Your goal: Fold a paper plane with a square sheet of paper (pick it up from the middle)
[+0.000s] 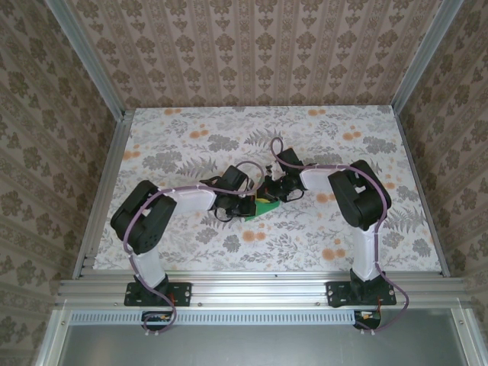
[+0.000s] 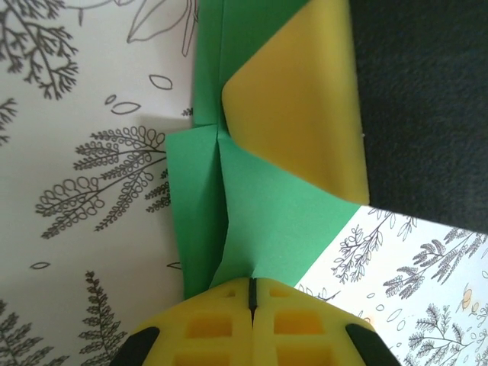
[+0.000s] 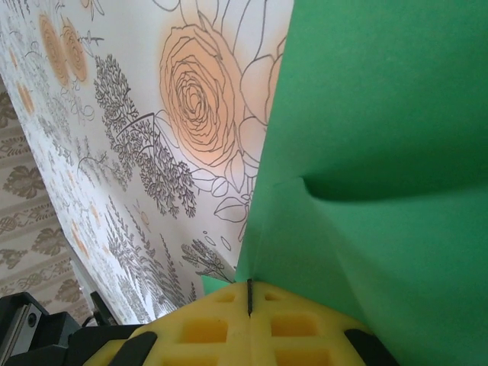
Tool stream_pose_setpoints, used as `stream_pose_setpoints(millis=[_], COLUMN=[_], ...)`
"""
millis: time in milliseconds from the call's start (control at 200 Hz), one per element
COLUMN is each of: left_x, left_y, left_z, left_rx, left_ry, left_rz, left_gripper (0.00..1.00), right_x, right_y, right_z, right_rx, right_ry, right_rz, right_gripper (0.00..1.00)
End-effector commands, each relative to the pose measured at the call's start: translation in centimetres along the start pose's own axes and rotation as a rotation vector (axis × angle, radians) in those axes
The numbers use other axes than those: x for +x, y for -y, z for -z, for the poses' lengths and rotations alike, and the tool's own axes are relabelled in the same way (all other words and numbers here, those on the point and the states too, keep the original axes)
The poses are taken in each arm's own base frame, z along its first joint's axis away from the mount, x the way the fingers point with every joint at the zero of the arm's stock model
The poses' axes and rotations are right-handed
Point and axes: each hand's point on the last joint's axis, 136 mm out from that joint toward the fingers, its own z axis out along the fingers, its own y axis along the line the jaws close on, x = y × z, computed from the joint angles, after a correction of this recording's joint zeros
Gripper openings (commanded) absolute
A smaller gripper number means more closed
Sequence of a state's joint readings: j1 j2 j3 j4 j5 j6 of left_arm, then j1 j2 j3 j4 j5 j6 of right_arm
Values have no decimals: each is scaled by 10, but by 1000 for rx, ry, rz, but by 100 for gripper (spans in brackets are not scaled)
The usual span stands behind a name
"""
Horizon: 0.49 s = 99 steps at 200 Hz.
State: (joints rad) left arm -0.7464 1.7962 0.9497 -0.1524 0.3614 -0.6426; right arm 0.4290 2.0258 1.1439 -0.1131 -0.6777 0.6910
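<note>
Floral-printed counter (image 1: 191,145) had the green sheet of paper (image 2: 267,221) at its middle — creased and partly folded, it was pinched at one edge by the left gripper (image 2: 252,293) and at another by the right gripper (image 3: 248,293), both clamped tight on it.

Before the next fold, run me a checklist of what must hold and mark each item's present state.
1. Left gripper shut on the green paper: ok, its fingers are closed with the paper's edge between them.
2. Right gripper shut on the same paper: ok, its fingers are closed on the edge.
3. Folds made so far holding: ok, overlapping layers and a crease show in the left wrist view.
4. Paper shaped as a slim pointed dart: not ok, it has broad flaps.
5. Paper resting flat on the table: cannot tell, the arms cover it from above.
</note>
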Motion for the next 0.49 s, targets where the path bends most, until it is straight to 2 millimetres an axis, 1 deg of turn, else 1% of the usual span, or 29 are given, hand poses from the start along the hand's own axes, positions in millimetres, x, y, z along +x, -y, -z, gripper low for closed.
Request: stream_pose_setpoints(millis=[0, 120, 185, 245, 300, 345, 435, 490], left_x=[22, 30, 32, 32, 31, 30, 29, 28], left_y=[-29, -31, -32, -32, -31, -30, -29, -28], left_z=[-9, -11, -12, -12, -12, -11, -11, -11], left_rx=[-109, -99, -97, -94, -91, -89, -90, -87], left_ry=[-51, -61, -64, -65, -63, -61, -62, -63], left_rz=[34, 45, 47, 48, 49, 50, 53, 57], left_gripper=[1, 1, 1, 0, 0, 0, 0, 0], right_x=[-5, -4, 2, 9, 17, 22, 27, 30], right_y=[1, -13, -23, -27, -27, -24, -16, -14], right_z=[18, 31, 31, 28, 23, 18, 10, 7], right_rx=[51, 18, -21, -28, -24, -12, 2, -5], right_ry=[64, 92, 81, 55, 34, 21, 13, 11], right_rz=[-14, 5, 17, 25, 27, 22, 2, -1], right_gripper=[7, 8, 8, 8, 8, 8, 7, 7])
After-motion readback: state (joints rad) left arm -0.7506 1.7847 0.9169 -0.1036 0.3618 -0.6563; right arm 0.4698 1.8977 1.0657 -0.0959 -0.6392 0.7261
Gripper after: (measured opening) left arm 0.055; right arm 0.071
